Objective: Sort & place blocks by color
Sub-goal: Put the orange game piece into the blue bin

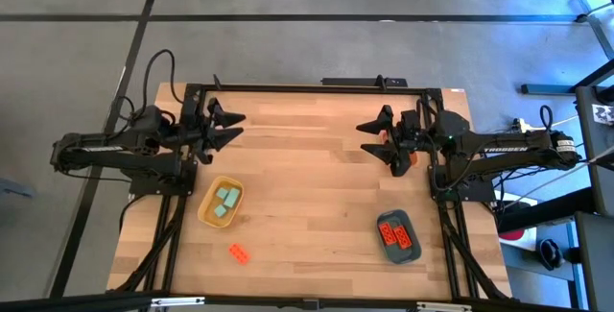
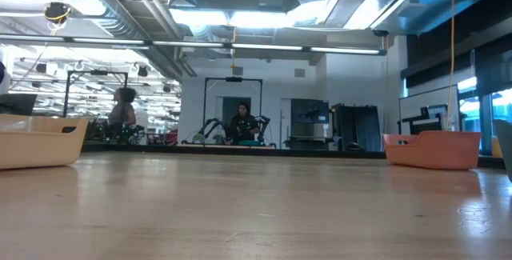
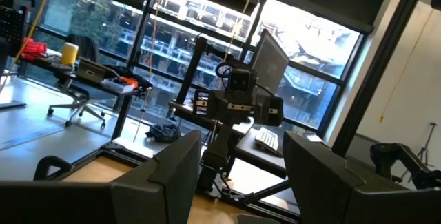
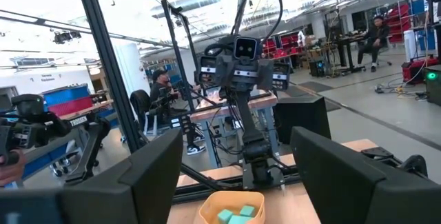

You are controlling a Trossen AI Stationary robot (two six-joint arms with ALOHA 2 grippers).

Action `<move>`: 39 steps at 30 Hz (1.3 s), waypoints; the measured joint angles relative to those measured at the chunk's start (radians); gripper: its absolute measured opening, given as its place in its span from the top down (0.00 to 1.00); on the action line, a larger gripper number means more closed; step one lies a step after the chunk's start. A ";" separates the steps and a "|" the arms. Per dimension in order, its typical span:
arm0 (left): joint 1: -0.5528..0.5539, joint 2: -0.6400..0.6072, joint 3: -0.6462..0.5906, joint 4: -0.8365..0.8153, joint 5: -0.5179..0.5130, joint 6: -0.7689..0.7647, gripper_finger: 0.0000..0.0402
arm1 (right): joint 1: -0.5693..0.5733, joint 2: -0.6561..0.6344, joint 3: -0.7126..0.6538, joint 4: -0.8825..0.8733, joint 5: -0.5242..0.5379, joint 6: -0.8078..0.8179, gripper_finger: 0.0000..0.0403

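Well clear of both sets of jaws: one red-orange block (image 1: 238, 252) is sitting loose on the bench (image 1: 317, 158), at the near edge, just beside the yellow tray (image 1: 204, 208).
left jaws (image 1: 230, 127): spread, holding nothing, hovering at the far left of the bench; loose block is lying well off from them, past the yellow tray.
right jaws (image 1: 369, 137): spread, holding nothing, hovering at the far right; dark teal tray (image 1: 411, 249) is sitting well off to their near side.
sorted so far: pale teal blocks (image 1: 226, 203) are lying in the yellow tray, red-orange blocks (image 1: 396, 235) in the dark teal tray. Purple blocks: not showing in any view.
orange tray (image 2: 432, 149): showing in the low view, contents hidden by its wall, and partly in the high view, under the right jaws.
risk 1 – wrong bin: loose block is lying right next to the yellow tray, but its colour matches the dark teal tray across the bench. Nearest-tray drop would be mixing colours.
risk 2 – reach: block is sitting on the left arm's side, target tray on the right arm's side. Long carry or a handover, so a slip mid-way looks likely.
risk 3 – tray bump: left jaws descending beside the yellow tray could be clipping its rim and shoving it.
risk 4 – grasp: block is small and lying skewed; jaws not aligned to it may be pushing it toward the bench edge instead of pinching it.
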 joint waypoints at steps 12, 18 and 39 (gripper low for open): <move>-0.010 0.000 0.000 0.000 0.021 -0.001 0.51 | 0.000 0.000 0.000 0.000 0.000 0.000 0.32; -0.041 0.018 0.001 0.001 0.023 -0.003 0.51 | 0.000 0.000 0.000 0.000 0.000 0.000 0.32; -0.369 0.230 0.170 -0.456 0.081 -0.004 0.51 | 0.000 0.000 0.000 0.001 0.063 0.012 0.32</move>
